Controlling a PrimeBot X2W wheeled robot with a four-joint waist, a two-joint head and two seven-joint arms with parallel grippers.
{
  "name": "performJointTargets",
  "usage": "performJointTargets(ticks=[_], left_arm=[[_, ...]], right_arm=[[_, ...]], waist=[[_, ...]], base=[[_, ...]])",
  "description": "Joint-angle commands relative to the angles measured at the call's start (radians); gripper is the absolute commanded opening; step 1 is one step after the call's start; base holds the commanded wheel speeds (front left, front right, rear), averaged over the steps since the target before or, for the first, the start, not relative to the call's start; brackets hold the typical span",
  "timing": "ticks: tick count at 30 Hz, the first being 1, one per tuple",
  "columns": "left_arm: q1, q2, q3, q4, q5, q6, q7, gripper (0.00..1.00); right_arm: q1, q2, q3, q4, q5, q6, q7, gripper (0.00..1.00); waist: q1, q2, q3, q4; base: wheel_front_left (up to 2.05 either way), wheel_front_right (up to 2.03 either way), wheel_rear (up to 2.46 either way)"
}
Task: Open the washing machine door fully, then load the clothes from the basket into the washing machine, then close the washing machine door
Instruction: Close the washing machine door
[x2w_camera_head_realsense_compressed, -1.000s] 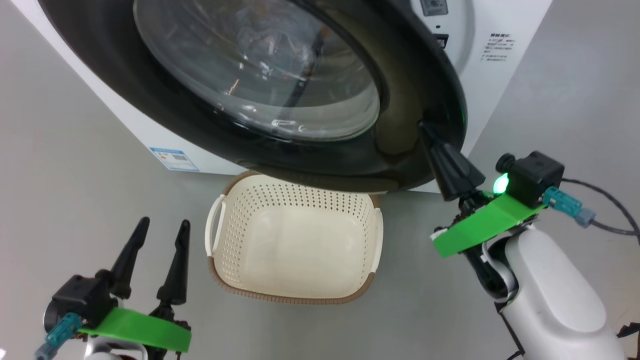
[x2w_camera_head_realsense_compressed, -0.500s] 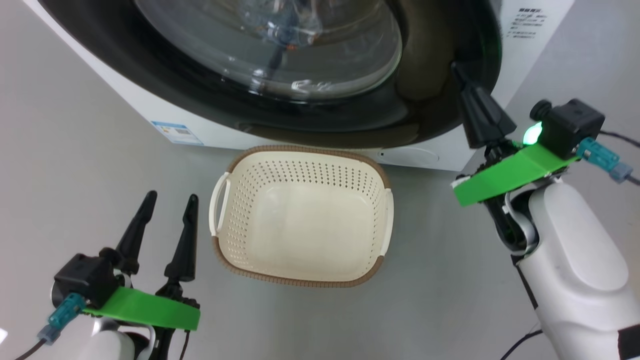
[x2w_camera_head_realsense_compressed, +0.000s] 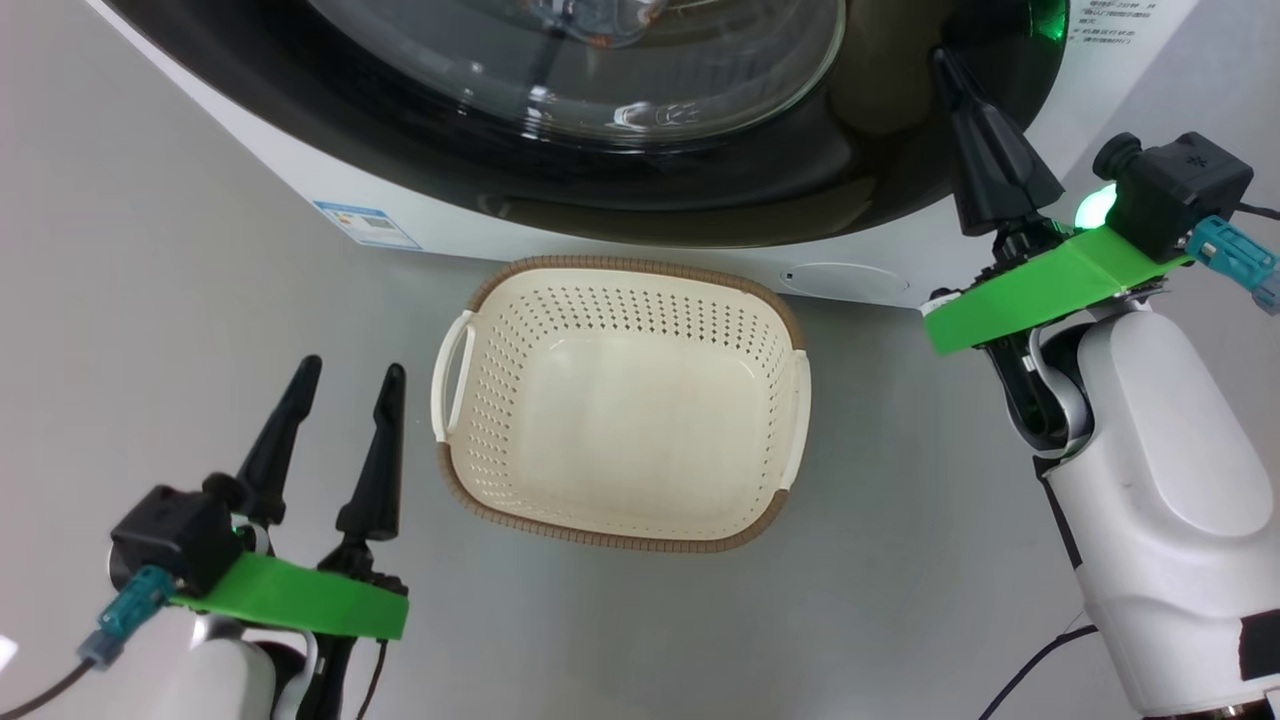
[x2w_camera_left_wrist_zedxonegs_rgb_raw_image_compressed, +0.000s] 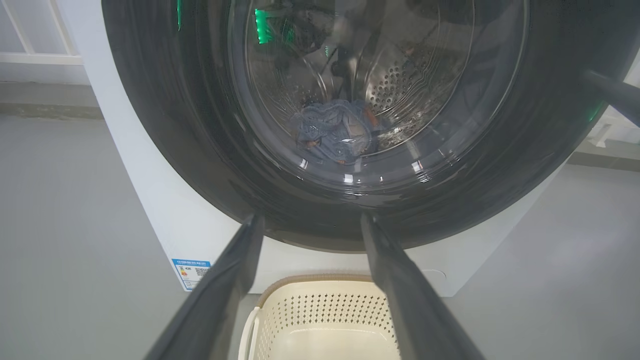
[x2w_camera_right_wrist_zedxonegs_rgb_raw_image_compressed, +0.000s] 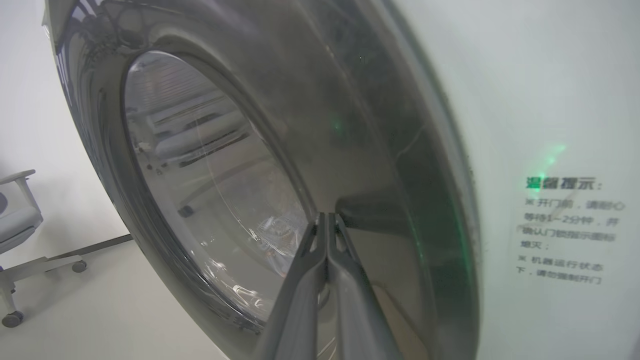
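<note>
Washing machine door (x2w_camera_head_realsense_compressed: 700, 215) at tips of right jaws, which are pressed together against its black ring. Clothes (x2w_camera_left_wrist_zedxonegs_rgb_raw_image_compressed: 335, 132) behind glass. Basket (x2w_camera_head_realsense_compressed: 640, 268) empty, just right of left jaws, spread apart. Closing step; next likely opening right jaws.

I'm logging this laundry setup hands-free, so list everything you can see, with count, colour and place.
washing machine: one, white, behind the basket
washing machine door: one, black ring around clear glass, on the machine's front
clothes: count unclear, blue, inside the machine behind the glass
basket: one, cream with brown rim, empty, on the floor before the machine
label sticker: one, blue, machine's lower front
round cap: one, white, low on the front
printed notice: one, dark text, front panel beside the door
office chair: one, grey, in the background
floor: grey
left jaws: two dark fingers, apart, holding nothing, left of the basket
right jaws: two dark fingers, pressed together, tips at the door's ring
</note>
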Motion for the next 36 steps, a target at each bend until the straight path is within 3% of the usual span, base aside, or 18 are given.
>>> performJointTargets(ticks=[1,13,14,16,19,20,22,23,36], left_arm=[[-0.033,0.022,0.035,-0.028,-0.007,-0.002,-0.006,1.00],[-0.024,0.033,0.039,-0.010,-0.007,-0.002,-0.006,1.00],[-0.020,0.035,0.041,-0.007,-0.007,-0.002,-0.006,1.00],[-0.013,0.038,0.044,0.001,-0.007,-0.002,-0.006,1.00],[0.005,0.043,0.048,0.012,-0.007,-0.002,-0.006,1.00],[0.011,0.044,0.050,0.016,-0.007,-0.002,-0.006,1.00],[0.023,0.048,0.054,0.023,-0.006,-0.002,-0.006,1.00],[0.029,0.050,0.056,0.027,-0.005,-0.002,-0.006,1.00],[0.079,0.083,0.080,0.048,-0.007,-0.002,-0.006,1.00]], right_arm=[[-0.030,0.012,-0.003,-0.019,-0.004,0.000,-0.005,0.00],[0.033,0.022,0.041,-0.034,-0.005,0.000,-0.005,0.00],[0.044,0.022,0.045,-0.036,-0.004,0.000,-0.005,0.05],[0.070,0.023,0.051,-0.042,-0.001,0.000,-0.005,0.29],[0.112,0.027,0.059,-0.047,0.002,0.000,-0.005,0.49],[0.127,0.028,0.060,-0.048,0.003,0.000,-0.005,0.59],[0.155,0.031,0.063,-0.050,0.005,0.000,-0.005,0.91],[0.169,0.033,0.064,-0.051,0.006,0.000,-0.005,1.00],[0.328,0.040,0.051,-0.066,0.005,0.000,-0.005,1.00]], waist=[[0.0000,0.0000,0.003,0.001],[0.0000,0.0000,-0.029,-0.019],[0.0000,0.0000,-0.035,-0.022],[0.0000,0.0000,-0.051,-0.029],[0.0000,0.0000,-0.081,-0.040],[0.0000,0.0000,-0.090,-0.044],[0.0000,0.0000,-0.110,-0.052],[0.0000,0.0000,-0.120,-0.056],[0.0000,0.0000,-0.194,-0.113]], base=[[0.00,0.00,0.00],[0.00,0.00,0.00],[0.00,0.00,0.00],[0.00,0.00,0.00],[0.00,0.00,0.00],[0.00,0.00,0.00],[0.17,-0.10,-0.07],[0.39,-0.28,-0.12],[0.10,-0.09,-0.01]])
